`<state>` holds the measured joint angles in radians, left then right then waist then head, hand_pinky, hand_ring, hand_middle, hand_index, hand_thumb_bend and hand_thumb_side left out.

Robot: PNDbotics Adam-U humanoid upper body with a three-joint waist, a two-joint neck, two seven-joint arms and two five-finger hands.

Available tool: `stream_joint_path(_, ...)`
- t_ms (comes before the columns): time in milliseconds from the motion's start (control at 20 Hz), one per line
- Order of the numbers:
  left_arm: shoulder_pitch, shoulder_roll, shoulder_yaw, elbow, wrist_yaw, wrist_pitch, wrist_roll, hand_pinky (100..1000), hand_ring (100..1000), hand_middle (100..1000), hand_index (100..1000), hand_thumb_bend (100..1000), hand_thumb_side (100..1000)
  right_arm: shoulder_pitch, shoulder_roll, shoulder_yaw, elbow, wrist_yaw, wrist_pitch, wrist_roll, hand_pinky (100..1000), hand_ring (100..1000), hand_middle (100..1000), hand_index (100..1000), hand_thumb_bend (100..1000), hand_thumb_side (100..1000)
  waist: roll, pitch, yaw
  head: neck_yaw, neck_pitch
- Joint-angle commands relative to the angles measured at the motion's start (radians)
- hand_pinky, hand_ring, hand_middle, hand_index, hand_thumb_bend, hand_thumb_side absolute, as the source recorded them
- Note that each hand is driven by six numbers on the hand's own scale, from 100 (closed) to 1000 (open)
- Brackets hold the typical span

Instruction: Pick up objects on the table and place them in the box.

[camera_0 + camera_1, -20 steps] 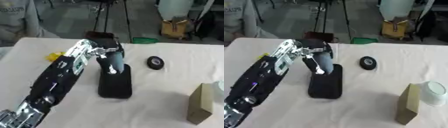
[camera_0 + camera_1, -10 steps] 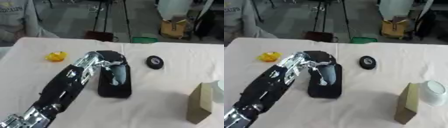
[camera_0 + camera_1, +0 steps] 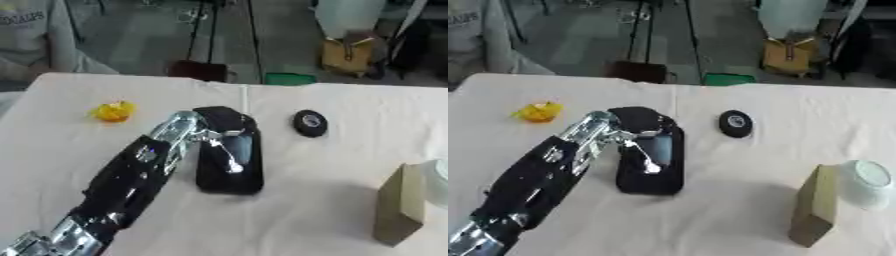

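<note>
A black oblong box (image 3: 232, 175) lies in the middle of the table. My left hand (image 3: 220, 124) reaches in from the lower left and hangs over the box's far end, hiding that end. Whether it holds anything is hidden. A small yellow object (image 3: 115, 111) sits on the table to the left of the hand. To the right of the box lies a black round roll (image 3: 309, 123). My right hand does not show in either view.
A brown cardboard block (image 3: 815, 205) stands upright at the near right, with a white bowl (image 3: 866, 181) just beyond it. The table's far edge (image 3: 262, 86) borders a floor with stands and bags. A seated person shows at the far left.
My left hand has come down from above the box onto its far end. The arm has moved down, fully uncovering the yellow object. The view has hardly shifted.
</note>
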<state>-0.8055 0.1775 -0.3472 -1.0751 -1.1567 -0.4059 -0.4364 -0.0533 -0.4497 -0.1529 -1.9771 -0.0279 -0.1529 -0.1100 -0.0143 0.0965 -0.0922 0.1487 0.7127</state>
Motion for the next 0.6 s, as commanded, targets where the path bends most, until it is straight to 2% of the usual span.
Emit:
stream_joint_path(50,-0.001,0.039,0.038,-0.088,0.057,0.007,0.043,866,848,877,908,406,1000,-0.007,-0.014,-0.008,-0.023,-0.004,-0.001,0.0,585,574,769,850,582,560,-0.004,-0.011,0.004,0.0,0.002)
stream_joint_path(100,0.008,0.049,0.045,-0.12,0.082,0.015,0.053,866,848,877,908,406,1000,-0.007,-0.014,-0.008,-0.023,-0.003,-0.001,0.0,585,574,769,850,582,560,-0.004,-0.01,0.005,0.0,0.002)
stream_joint_path(150,0.02,0.06,0.066,-0.168,0.117,0.029,0.076,779,813,848,893,358,999,-0.006,-0.014,-0.009,-0.023,-0.003,-0.001,-0.001,585,573,769,850,581,559,-0.004,-0.01,0.008,-0.003,0.003)
stream_joint_path(200,0.033,0.073,0.083,-0.216,0.155,0.046,0.099,779,813,848,893,358,999,-0.005,-0.014,-0.01,-0.023,-0.002,-0.001,-0.003,585,573,769,850,581,559,-0.004,-0.01,0.01,-0.005,0.003)
stream_joint_path(250,0.047,0.086,0.1,-0.264,0.196,0.068,0.121,736,796,835,886,345,970,-0.005,-0.014,-0.011,-0.023,-0.001,-0.001,-0.003,585,573,769,850,581,559,-0.004,-0.009,0.012,-0.006,0.003)
stream_joint_path(300,0.06,0.097,0.111,-0.305,0.235,0.09,0.135,598,752,798,864,308,898,-0.004,-0.014,-0.012,-0.023,-0.001,-0.001,-0.004,586,573,769,850,580,559,-0.004,-0.009,0.013,-0.007,0.003)
stream_joint_path(400,0.115,0.133,0.182,-0.424,0.403,0.158,0.234,557,738,783,855,300,885,-0.002,-0.013,-0.016,-0.023,0.002,-0.001,-0.008,585,573,769,850,580,559,-0.005,-0.008,0.02,-0.014,0.003)
stream_joint_path(450,0.147,0.152,0.214,-0.476,0.494,0.188,0.279,505,718,765,846,263,886,-0.001,-0.014,-0.017,-0.023,0.003,-0.001,-0.009,585,573,769,850,579,559,-0.005,-0.007,0.024,-0.017,0.003)
stream_joint_path(600,0.237,0.207,0.291,-0.594,0.738,0.251,0.373,482,711,758,843,244,901,0.001,-0.015,-0.02,-0.023,0.006,-0.002,-0.013,586,573,769,850,579,559,-0.005,-0.006,0.028,-0.019,0.004)
